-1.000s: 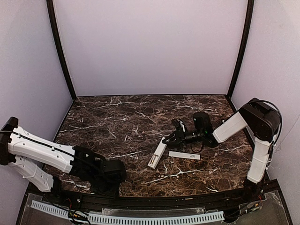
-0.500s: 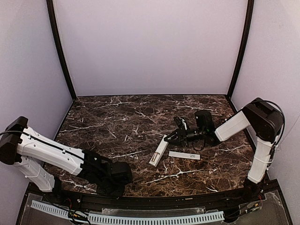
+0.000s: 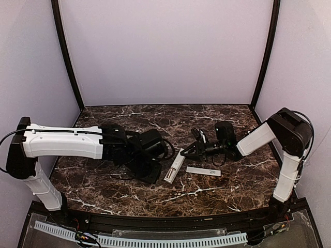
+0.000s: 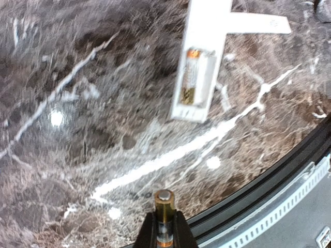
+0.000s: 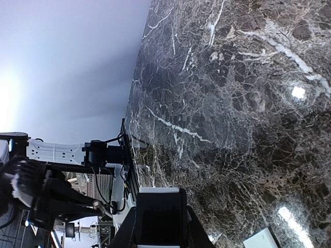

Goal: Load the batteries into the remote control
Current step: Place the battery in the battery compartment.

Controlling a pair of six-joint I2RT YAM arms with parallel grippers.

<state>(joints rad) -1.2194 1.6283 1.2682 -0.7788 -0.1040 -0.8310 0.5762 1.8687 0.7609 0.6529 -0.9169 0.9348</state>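
The white remote control (image 3: 174, 169) lies slanted at mid-table, its battery bay facing up. One gold and dark battery (image 4: 190, 77) sits in that bay (image 4: 198, 82). My right gripper (image 3: 187, 151) is shut on the remote's far, dark end (image 5: 158, 219). My left gripper (image 3: 153, 172) hovers just left of the remote's near end. It is shut on a second battery (image 4: 164, 206), whose silver tip sticks out past the fingertips (image 4: 147, 230). In the top view this battery is hidden by the gripper.
A thin flat white cover strip (image 3: 203, 171) lies on the marble right of the remote, also in the left wrist view as the cover strip (image 4: 256, 23). The table's black front rail (image 4: 269, 186) runs close below the left gripper. Purple walls enclose the table.
The left arm swung up from the front-left edge to just beside the remote, and its gripper shut. The right arm and the remote barely moved.
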